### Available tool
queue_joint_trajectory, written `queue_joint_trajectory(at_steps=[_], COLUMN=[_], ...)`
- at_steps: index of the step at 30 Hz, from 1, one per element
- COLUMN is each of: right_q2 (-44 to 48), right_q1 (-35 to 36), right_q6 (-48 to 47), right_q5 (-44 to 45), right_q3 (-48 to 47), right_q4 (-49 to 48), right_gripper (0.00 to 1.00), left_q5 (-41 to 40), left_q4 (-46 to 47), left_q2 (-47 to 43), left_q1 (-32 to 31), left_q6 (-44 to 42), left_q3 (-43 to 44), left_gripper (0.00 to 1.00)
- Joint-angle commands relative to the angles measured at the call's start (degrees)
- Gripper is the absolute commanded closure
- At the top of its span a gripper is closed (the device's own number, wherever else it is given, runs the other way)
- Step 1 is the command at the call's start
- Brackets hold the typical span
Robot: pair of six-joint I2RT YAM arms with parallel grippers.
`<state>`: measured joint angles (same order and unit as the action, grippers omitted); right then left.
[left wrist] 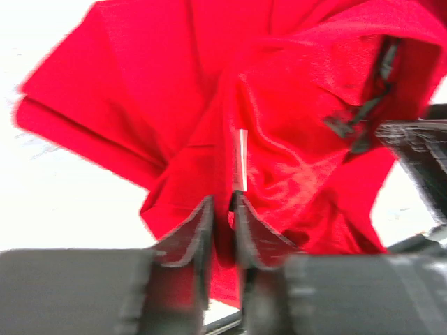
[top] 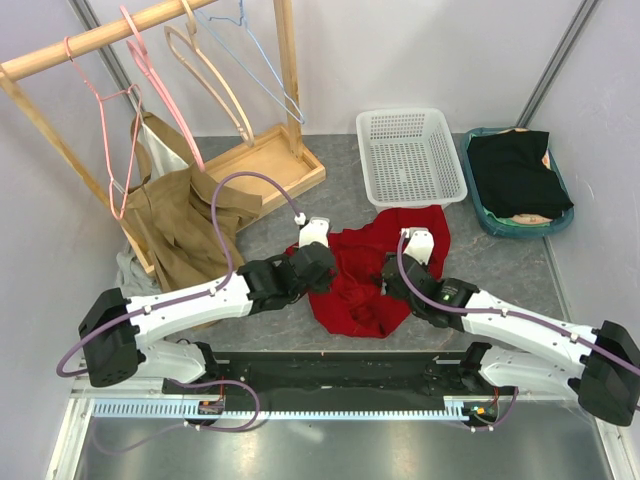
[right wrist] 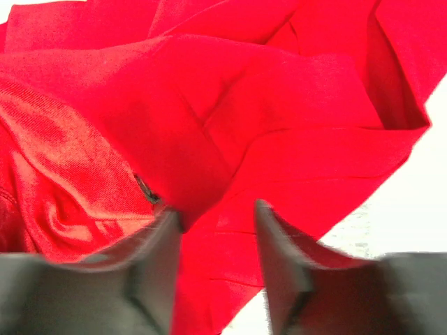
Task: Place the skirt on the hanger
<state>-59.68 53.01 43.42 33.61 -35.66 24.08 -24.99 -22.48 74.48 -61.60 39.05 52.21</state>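
The red skirt (top: 375, 270) lies crumpled on the grey table between both arms. My left gripper (top: 322, 268) is at its left edge; in the left wrist view (left wrist: 222, 204) the jaws stand nearly closed on a fold of red cloth (left wrist: 209, 125). My right gripper (top: 393, 275) is at the skirt's right side; in the right wrist view (right wrist: 216, 213) the jaws stand apart over the red fabric (right wrist: 244, 105), gripping nothing. Several hangers hang on the wooden rack at the back left: a pink one (top: 112, 130), a wooden one (top: 212, 72) and a blue one (top: 262, 62).
A white basket (top: 410, 155) stands behind the skirt. A teal tray (top: 485, 215) with black cloth (top: 518, 172) is at the back right. A brown garment (top: 185, 215) lies at the rack's wooden base (top: 270, 165).
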Motion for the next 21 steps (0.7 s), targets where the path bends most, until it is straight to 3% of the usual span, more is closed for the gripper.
queue_joint_trajectory(at_steps=[1,6,10,12,15,16,19,21], right_q2=[2.3,3.9,3.3,2.9,2.3,2.1,0.6,-1.0], right_q1=[0.0,0.0,0.0,0.0,-0.1,0.0,0.0,0.0], right_q6=[1.2,1.2,1.0,0.4,-1.4,-1.9,-2.5,-2.3], right_q5=[2.4,2.4,2.5,2.2,0.6,0.0,-0.4,0.8], right_q3=[-0.1,1.7,2.3,2.2,2.3,2.4,2.6,2.7], right_q4=[2.5,3.1,2.8,1.6,-1.6,-2.8,-5.7,-7.3], right_gripper=[0.59,0.77,0.88,0.89,0.77,0.67,0.54,0.53], left_q5=[-7.1,-7.5,-6.7,-6.3,-5.9,-5.9,-5.4,-5.2], left_q4=[-6.2,-7.3,-7.4,-7.4,-7.3,-7.3,-7.3,-7.3], left_q2=[-0.6,-2.1,-2.6,-3.2,-3.9,-4.4,-5.1,-5.3], left_q1=[-0.2,-0.2,-0.3,-0.3,-0.3,-0.2,-0.2,-0.3], left_q6=[1.9,1.6,1.7,1.8,1.6,1.6,1.7,1.9], left_q3=[2.1,0.4,-0.5,-0.8,-0.6,-0.7,-0.7,-0.9], left_gripper=[0.83,0.98,0.98,0.98,0.98,0.98,0.98,0.98])
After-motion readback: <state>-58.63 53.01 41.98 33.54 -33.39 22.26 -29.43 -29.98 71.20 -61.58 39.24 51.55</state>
